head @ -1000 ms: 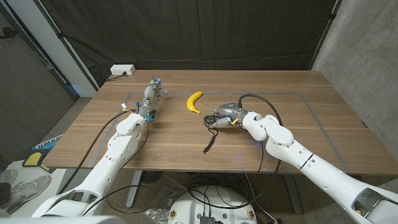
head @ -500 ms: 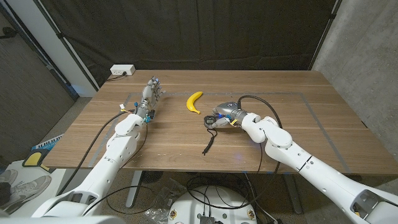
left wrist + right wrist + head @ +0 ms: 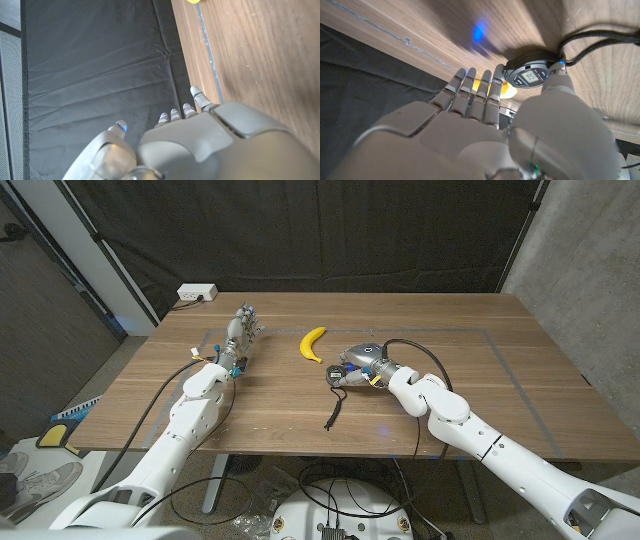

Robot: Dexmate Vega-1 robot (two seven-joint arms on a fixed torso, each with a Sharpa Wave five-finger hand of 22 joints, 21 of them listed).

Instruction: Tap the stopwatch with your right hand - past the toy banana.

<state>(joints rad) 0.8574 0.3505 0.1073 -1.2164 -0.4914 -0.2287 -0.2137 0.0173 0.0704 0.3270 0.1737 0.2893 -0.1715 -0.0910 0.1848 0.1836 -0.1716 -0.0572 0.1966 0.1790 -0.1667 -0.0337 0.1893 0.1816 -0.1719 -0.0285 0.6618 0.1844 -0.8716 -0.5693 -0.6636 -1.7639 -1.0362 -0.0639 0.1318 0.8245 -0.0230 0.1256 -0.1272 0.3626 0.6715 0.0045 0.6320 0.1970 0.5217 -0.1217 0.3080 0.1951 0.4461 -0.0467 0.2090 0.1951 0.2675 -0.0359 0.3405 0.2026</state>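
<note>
A black stopwatch (image 3: 337, 373) with a grey display (image 3: 530, 77) lies on the wooden table (image 3: 280, 400), its black cord (image 3: 334, 410) trailing toward the front edge. My right hand (image 3: 358, 361) is over it, fingers stretched out, with the thumb tip (image 3: 559, 71) at the stopwatch's rim. It holds the stopwatch between thumb and index finger. The yellow toy banana (image 3: 313, 343) lies just beyond, to the left of that hand. My left hand (image 3: 241, 329) stands at the table's left with fingers apart and empty, its fingers (image 3: 176, 114) pointing toward the dark curtain.
A white power box (image 3: 197, 293) sits at the table's far left corner. A dark curtain (image 3: 330, 230) hangs behind the table. Thin tape lines (image 3: 510, 370) mark a rectangle on the wood. A blue light spot (image 3: 479, 33) shines on the table.
My right hand has slid a little to the left, further over the stopwatch. The left hand has stayed where it was.
</note>
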